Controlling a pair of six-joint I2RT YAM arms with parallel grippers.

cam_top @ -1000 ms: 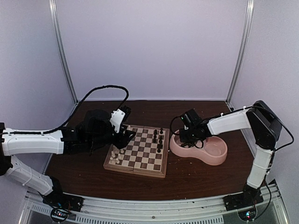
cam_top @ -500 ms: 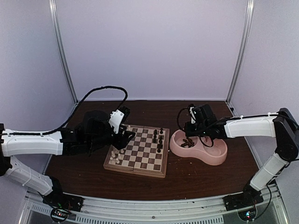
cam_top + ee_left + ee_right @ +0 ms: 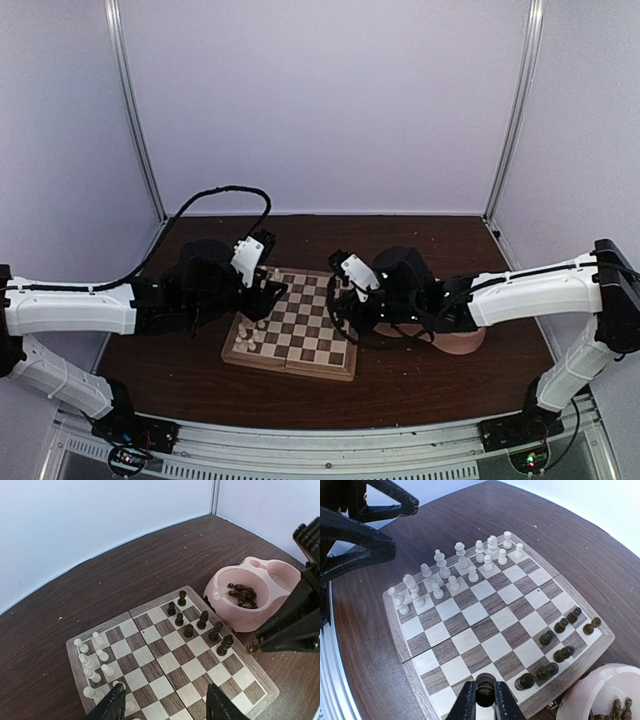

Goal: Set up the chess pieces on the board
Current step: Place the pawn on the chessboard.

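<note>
The right hand [image 3: 485, 700] is pinched almost closed on a single dark piece [image 3: 485, 689]. It grips the upper part, so the base hangs free to be stood down. It hovers over the end squares on the dark side of the board [image 3: 395, 630], by my reading to add this piece to the rows forming there. Just beyond its fingers, the dark pieces [image 3: 555, 652] already placed stand in an uneven line along that edge, with several squares of the two edge rows unfilled. On the far side the cream pieces [image 3: 455, 577] stand in two rows that look close to complete. The left hand [image 3: 165, 709] hangs above that cream side, jaws partly open with nothing between them, apparently parked clear of the other arm's reach. Just beside the board on the bench [image 3: 150, 565], the pink double bowl [image 3: 220, 610] holds loose dark pieces [image 3: 242, 592] in one compartment. That is probably why the right arm serves this side.
</note>
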